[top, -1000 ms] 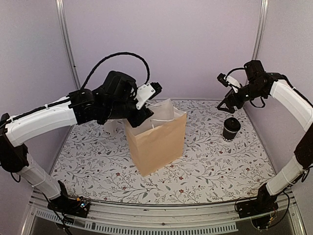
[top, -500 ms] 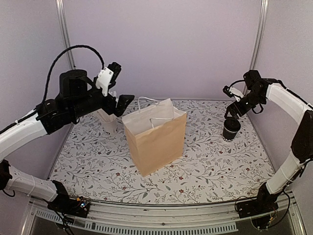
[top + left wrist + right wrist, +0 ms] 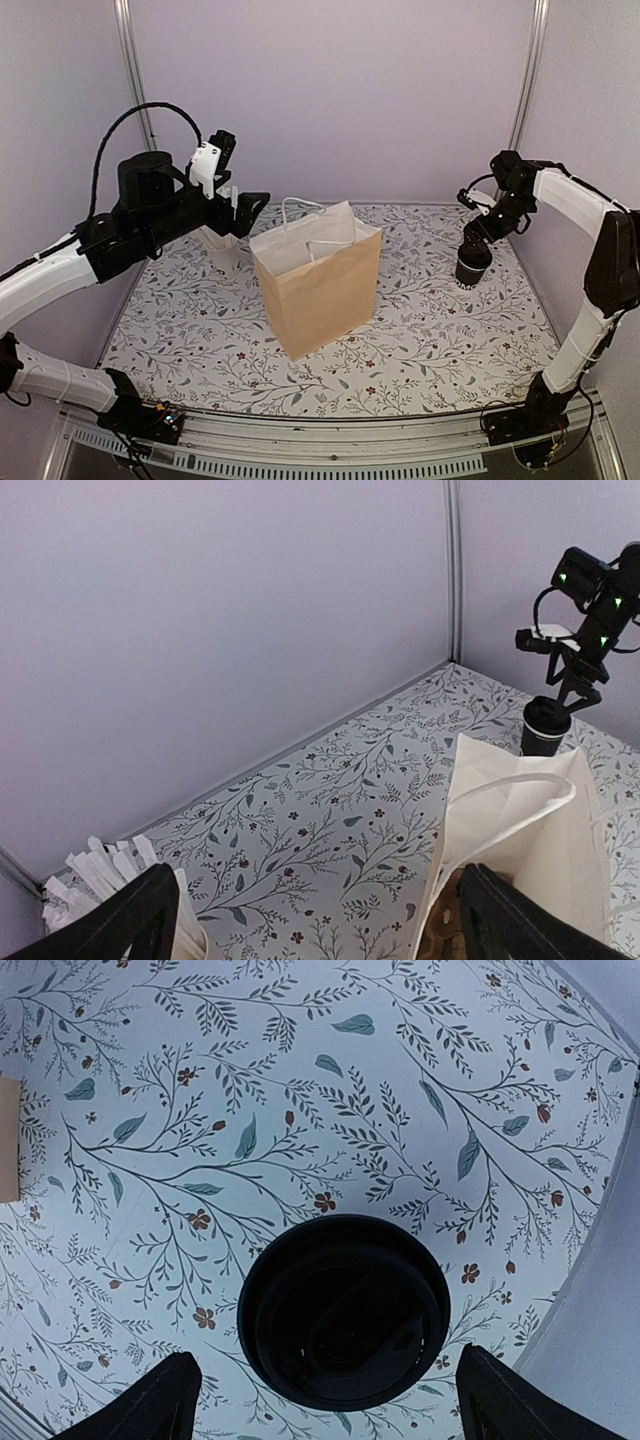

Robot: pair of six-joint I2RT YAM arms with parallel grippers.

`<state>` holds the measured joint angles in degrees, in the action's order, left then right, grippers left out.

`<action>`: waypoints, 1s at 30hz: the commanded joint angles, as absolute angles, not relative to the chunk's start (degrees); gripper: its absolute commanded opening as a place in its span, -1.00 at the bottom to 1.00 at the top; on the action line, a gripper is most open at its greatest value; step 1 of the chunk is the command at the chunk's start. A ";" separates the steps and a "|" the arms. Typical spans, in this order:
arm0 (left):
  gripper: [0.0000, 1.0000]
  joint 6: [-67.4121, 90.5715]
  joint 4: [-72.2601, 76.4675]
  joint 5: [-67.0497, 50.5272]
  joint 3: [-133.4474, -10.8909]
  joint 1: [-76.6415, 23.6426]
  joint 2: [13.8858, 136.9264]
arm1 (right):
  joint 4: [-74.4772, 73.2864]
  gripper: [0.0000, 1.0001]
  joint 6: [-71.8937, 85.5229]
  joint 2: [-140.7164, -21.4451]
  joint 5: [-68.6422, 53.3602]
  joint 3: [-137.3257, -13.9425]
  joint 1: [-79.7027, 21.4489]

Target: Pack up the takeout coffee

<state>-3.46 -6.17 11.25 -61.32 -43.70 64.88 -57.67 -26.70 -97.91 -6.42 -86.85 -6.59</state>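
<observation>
The lidded black coffee cup [image 3: 472, 262] stood on the flowered table [image 3: 430, 340] near its far right corner, well apart from the open paper bag [image 3: 320, 290]. The right fingers [image 3: 150, 1400] hung spread wide just above the cup, not touching it. The left fingers [image 3: 130, 925] were released too, empty, raised above a cup of white sticks [image 3: 110, 880] left of the bag.

A black cup [image 3: 472, 262] is sitting on a white cloth [image 3: 450, 340] showing grey-green leaves and red flowers; the bag [image 3: 320, 290] is showing tan.

Robot lab test cell, prob. — plain lilac walls [image 3: 330, 90], metal corner posts [image 3: 133, 90], floral table cover [image 3: 430, 330] & front mounting rail [image 3: 330, 440].
</observation>
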 commanded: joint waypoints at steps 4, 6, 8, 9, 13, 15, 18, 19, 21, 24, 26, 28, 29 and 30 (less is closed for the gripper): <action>1.00 -3.08 -4.30 11.74 -60.73 -43.42 64.59 | -59.39 0.84 -25.77 -101.06 -6.44 -89.73 -4.83; 0.99 -3.08 -4.23 11.92 -60.73 -43.42 64.52 | -59.41 0.84 -25.75 -101.62 -6.85 -89.73 -4.73; 0.99 -3.08 -4.28 11.88 -60.65 -43.42 64.34 | -59.56 0.85 -25.75 -102.18 -7.54 -89.94 -4.63; 0.99 -3.08 -4.25 11.86 -60.64 -43.44 64.27 | -59.65 0.85 -25.63 -102.49 -7.82 -90.14 -4.60; 0.99 -3.27 -4.30 11.54 -60.64 -43.42 64.17 | -59.84 0.85 -25.32 -103.55 -8.16 -90.78 -4.62; 0.99 -3.28 -4.32 11.17 -60.64 -43.42 64.08 | -59.93 0.85 -25.31 -103.94 -8.05 -90.87 -4.62; 0.99 -3.24 -4.30 10.99 -60.56 -43.42 63.88 | -60.16 0.83 -25.40 -104.46 -7.70 -90.88 -4.65; 0.99 -3.24 -4.27 11.01 -60.56 -43.46 63.78 | -60.24 0.82 -25.40 -104.56 -7.38 -90.89 -4.61; 0.99 -3.25 -4.24 11.00 -60.56 -43.42 63.73 | -60.29 0.81 -25.40 -104.62 -7.07 -90.81 -4.62; 0.99 -3.21 -4.28 10.96 -60.56 -43.43 63.65 | -60.29 0.79 -25.40 -104.59 -7.06 -90.63 -4.57; 0.99 -3.16 -4.27 10.90 -60.56 -43.46 63.68 | -60.50 0.76 -25.40 -104.66 -7.12 -90.54 -4.61; 0.99 -3.16 -4.23 10.83 -60.56 -43.42 63.69 | -60.63 0.73 -25.40 -104.88 -6.91 -90.44 -4.56; 0.99 -3.11 -4.29 10.82 -60.56 -43.42 63.68 | -60.83 0.72 -25.40 -105.00 -6.86 -90.44 -4.56; 0.99 -3.10 -4.32 10.78 -60.56 -43.42 63.66 | -61.03 0.68 -25.52 -105.09 -6.86 -90.44 -4.56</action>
